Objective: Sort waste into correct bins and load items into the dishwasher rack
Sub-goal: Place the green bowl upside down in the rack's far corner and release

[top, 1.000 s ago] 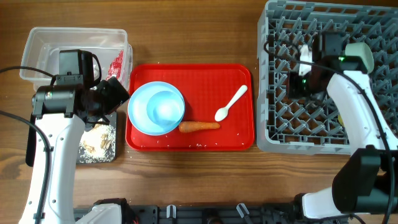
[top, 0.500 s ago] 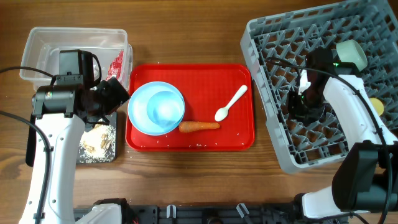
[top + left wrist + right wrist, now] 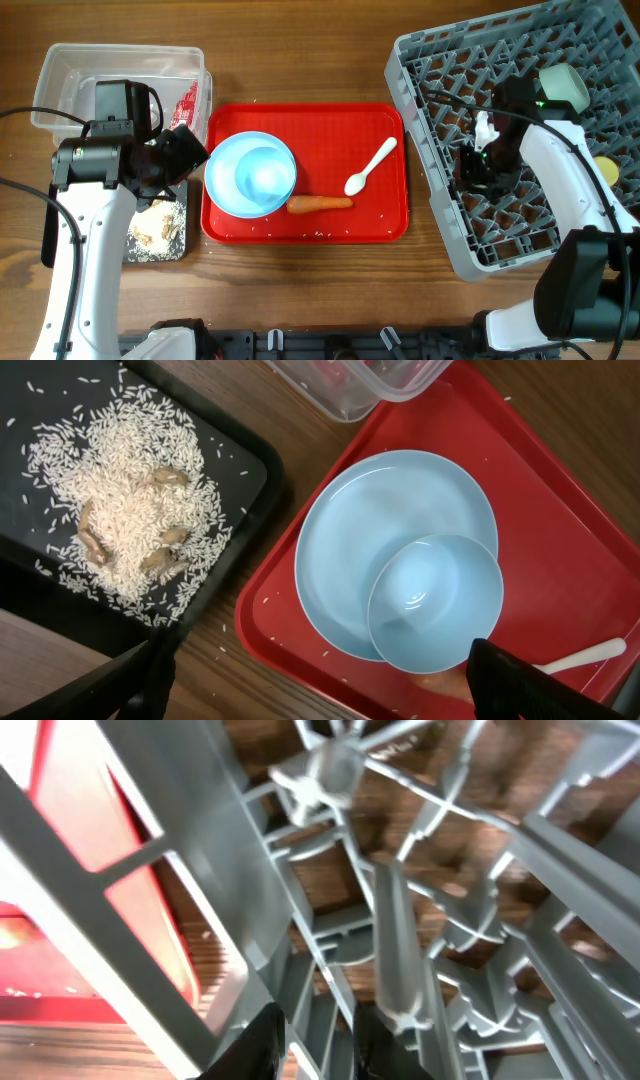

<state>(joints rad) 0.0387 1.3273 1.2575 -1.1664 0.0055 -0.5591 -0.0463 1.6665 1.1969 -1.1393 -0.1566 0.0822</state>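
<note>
Right tool [image 3: 318,1040] is part open among the ribs of the dishwasher rack [image 3: 440,90]; left tool [image 3: 320,655] is hanging wide open, empty.
The rack is sitting askew on the counter's [image 3: 300,290] right side, carrying a mint-green bowl [image 3: 565,88] and yellow cup [image 3: 605,170]. The left tool is hovering above the gap between the black tray [image 3: 255,480] of rice scraps [image 3: 110,490] and the red tray [image 3: 330,125], where a blue bowl [image 3: 435,605] is resting in a blue plate [image 3: 370,510] beside the carrot [image 3: 320,203] and white spoon [image 3: 372,165].
</note>
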